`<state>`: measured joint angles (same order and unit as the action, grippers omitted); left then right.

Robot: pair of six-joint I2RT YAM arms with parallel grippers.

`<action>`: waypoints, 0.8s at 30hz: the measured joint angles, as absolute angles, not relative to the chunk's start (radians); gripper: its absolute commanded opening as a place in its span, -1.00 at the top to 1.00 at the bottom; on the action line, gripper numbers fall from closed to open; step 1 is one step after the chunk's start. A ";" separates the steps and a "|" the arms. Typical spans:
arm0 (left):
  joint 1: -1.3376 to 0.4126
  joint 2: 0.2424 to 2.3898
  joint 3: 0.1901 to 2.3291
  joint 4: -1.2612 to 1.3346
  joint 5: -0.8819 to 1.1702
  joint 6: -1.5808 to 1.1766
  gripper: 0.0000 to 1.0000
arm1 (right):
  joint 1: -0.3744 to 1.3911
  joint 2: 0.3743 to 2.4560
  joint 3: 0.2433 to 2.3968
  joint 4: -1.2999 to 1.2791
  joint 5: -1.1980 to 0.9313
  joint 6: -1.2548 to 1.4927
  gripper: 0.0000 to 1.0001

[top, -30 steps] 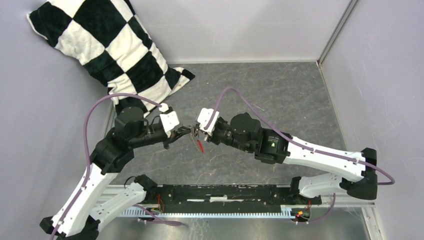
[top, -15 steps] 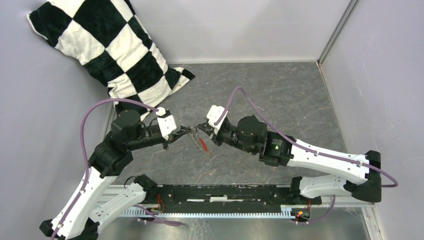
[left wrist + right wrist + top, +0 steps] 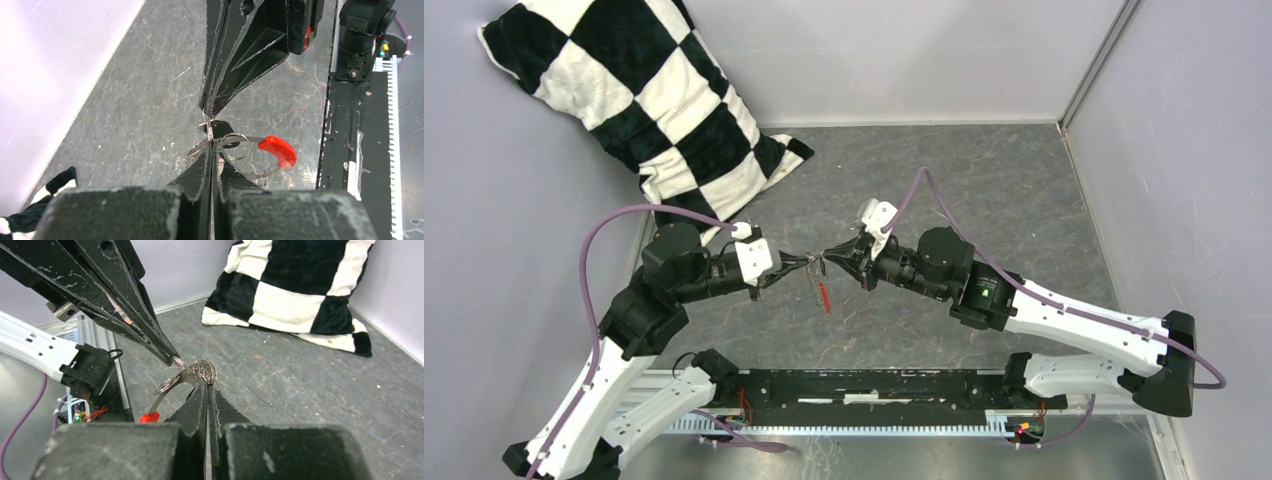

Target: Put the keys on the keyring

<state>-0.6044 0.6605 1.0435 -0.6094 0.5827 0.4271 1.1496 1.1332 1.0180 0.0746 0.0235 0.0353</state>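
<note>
I have both arms reaching in over the middle of the bench, tips meeting nose to nose. The left claw comes in from the left and the right claw from the right, and the keyring is caught between them, up off the grey surface.

In the left wrist view my own fingers are pressed together, with the thin silver loops fanning out just at their tips. The opposite claw points nearly level at the same spot, its fingers also together. The right wrist view shows the same thing from the other side: its fingers are pinched flat on the bunched silver coils, and the left claw's tip nips a strand just beside them. So both claws are clamped on the keyring.

The red tag hangs from the loops, off to the near side of the pinch. A small dark piece sits right between the two tips; I cannot tell what it is.

A black-and-white checked pillow leans in the far left corner, well apart from the claws.
</note>
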 measured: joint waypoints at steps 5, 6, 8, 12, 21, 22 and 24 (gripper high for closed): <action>-0.604 0.657 1.040 -0.604 0.590 0.437 0.95 | 1.109 1.106 0.978 0.102 -0.009 0.075 0.99; -0.604 0.653 1.040 -0.603 0.590 0.438 0.96 | 1.089 1.097 0.964 0.105 -0.008 0.084 0.98; -0.604 0.640 1.039 -0.602 0.598 0.439 0.95 | 1.062 1.081 0.935 0.113 -0.007 0.108 0.99; -0.604 0.601 1.024 -0.583 0.611 0.439 0.92 | 1.029 1.061 0.893 0.136 -0.020 0.163 0.99; -0.604 0.622 1.023 -0.574 0.606 0.440 0.16 | 1.026 1.084 0.923 0.129 -0.097 0.140 0.99; -0.604 0.630 1.023 -0.574 0.604 0.440 0.16 | 1.026 1.085 0.930 0.119 -0.104 0.132 0.99; -0.604 0.654 1.024 -0.578 0.602 0.440 0.19 | 1.026 1.086 0.943 0.107 -0.120 0.117 0.99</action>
<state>-0.6044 0.6540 1.0237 -0.5777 0.6018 0.4404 1.0264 1.0863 0.9428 0.1074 -0.1204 0.1165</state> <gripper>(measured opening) 0.419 0.011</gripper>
